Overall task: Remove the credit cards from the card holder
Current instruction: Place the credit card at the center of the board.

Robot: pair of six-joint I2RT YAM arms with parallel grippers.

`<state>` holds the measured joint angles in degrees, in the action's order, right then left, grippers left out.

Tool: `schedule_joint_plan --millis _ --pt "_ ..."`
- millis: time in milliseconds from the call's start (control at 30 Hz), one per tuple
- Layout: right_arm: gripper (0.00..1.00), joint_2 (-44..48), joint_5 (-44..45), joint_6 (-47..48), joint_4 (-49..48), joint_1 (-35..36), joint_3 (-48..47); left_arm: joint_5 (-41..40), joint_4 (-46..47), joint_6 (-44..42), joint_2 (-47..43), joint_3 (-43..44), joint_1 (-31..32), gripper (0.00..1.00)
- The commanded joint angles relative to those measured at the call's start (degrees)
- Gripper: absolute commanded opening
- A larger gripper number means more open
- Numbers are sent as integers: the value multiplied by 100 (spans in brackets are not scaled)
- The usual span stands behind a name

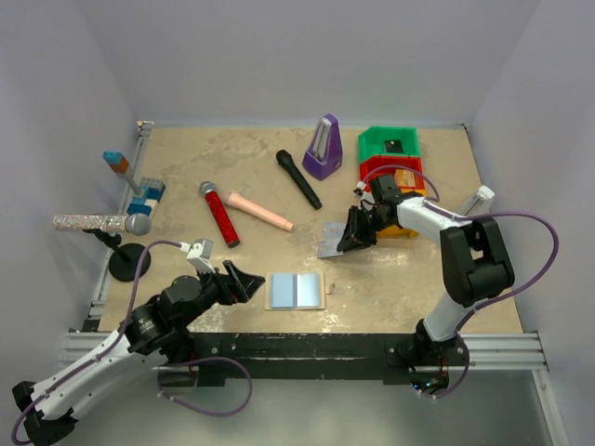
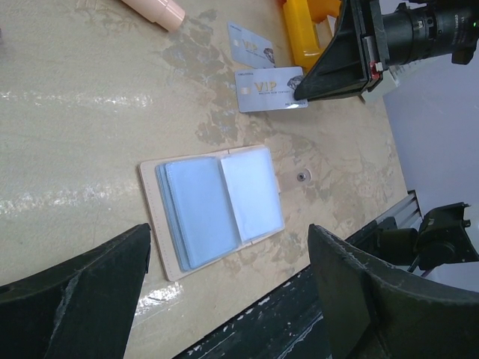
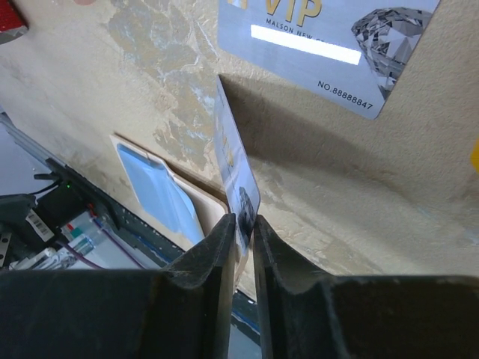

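Note:
The card holder (image 1: 296, 291) lies open and flat near the front edge, light blue inside with a tan rim; it also shows in the left wrist view (image 2: 213, 209) and the right wrist view (image 3: 161, 191). My left gripper (image 1: 244, 279) is open and empty just left of it, its jaws wide apart and pointing toward it (image 2: 228, 247). My right gripper (image 1: 358, 232) is shut on a silver credit card (image 3: 236, 164), held edge-on low over the table; this held card also shows in the left wrist view (image 2: 269, 90). Another silver VIP card (image 3: 329, 45) lies flat on the table beyond it (image 2: 251, 45).
Behind the right gripper stand stacked bins: green (image 1: 389, 144), red (image 1: 390, 172) and yellow (image 2: 303, 34). A purple metronome (image 1: 323, 147), black microphone (image 1: 297, 178), red microphone (image 1: 219, 212), pink cylinder (image 1: 260, 211), glitter microphone on a stand (image 1: 102, 223) and toy blocks (image 1: 139, 190) lie farther back and left.

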<state>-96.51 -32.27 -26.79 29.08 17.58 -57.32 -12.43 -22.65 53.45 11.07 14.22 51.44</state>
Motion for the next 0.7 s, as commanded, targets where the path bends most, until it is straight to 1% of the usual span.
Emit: schedule_joint_plan --millis 0,100,400,567,667 --pt "21 62 -25 121 -69 -71 -165 12 332 34 114 -60 6 90" --pt "24 79 -7 130 -43 -97 -165 38 376 43 158 -77 6 90" --pt "38 395 239 95 45 -167 -34 65 411 16 167 -77 6 90" --pt "42 1001 484 59 203 -194 45 65 367 7 132 -77 6 90" --pt "43 1546 625 -11 230 -176 194 56 341 16 123 -103 6 92"
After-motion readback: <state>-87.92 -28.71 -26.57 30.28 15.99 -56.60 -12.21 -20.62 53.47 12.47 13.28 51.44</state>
